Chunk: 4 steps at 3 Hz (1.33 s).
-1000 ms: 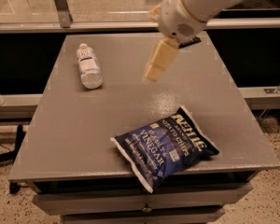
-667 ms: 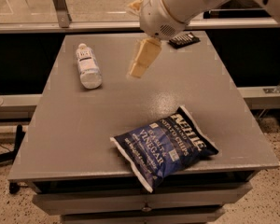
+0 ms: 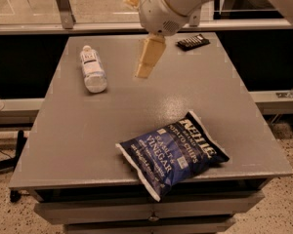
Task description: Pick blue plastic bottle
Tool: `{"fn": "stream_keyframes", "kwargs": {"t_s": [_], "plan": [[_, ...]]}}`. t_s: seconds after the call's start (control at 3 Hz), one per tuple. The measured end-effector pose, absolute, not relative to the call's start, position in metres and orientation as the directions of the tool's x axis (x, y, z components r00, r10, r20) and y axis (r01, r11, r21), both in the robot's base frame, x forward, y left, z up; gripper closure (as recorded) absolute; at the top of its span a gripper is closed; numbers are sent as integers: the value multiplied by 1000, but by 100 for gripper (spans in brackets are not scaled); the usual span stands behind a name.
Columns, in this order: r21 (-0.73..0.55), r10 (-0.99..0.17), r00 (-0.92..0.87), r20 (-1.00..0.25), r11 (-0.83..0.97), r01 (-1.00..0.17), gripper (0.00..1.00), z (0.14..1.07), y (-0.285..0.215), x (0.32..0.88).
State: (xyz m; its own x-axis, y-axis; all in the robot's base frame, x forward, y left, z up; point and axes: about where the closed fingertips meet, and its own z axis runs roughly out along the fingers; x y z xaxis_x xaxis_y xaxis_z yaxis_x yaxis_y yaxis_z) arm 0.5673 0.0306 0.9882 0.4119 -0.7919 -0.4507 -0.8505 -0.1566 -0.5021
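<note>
The robot's cream-coloured gripper hangs tilted in the air over the far half of a grey table, carried by a thick white arm that enters from the top of the view. It holds nothing that we can see, and it stands wide open.

The blue plastic bottle lies to the gripper's left in the view, well apart from it. It rests on its side on the far left part of the tabletop. Its length runs from the far edge toward the near one, and its white-and-blue label faces up.

On the other side of the gripper, near the table's far edge, we see a small flat black packet lying at a slant.

Closer to us, a dark blue bag of Kettle sea salt and vinegar potato chips lies flat near the front edge. One corner pokes past the edge. The bag is well apart from both the bottle and the gripper.

Below the tabletop runs a grey drawer front, and speckled floor shows at the lower right.
</note>
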Motion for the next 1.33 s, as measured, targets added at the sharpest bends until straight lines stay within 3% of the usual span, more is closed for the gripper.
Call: {"fn": "stream_keyframes", "kwargs": {"t_s": [0.67, 1.33], "plan": [[-528, -728, 638, -249, -450, -720, 0, 942, 79, 588], [-527, -673, 719, -171, -554, -644, 0, 890, 120, 614]]}}
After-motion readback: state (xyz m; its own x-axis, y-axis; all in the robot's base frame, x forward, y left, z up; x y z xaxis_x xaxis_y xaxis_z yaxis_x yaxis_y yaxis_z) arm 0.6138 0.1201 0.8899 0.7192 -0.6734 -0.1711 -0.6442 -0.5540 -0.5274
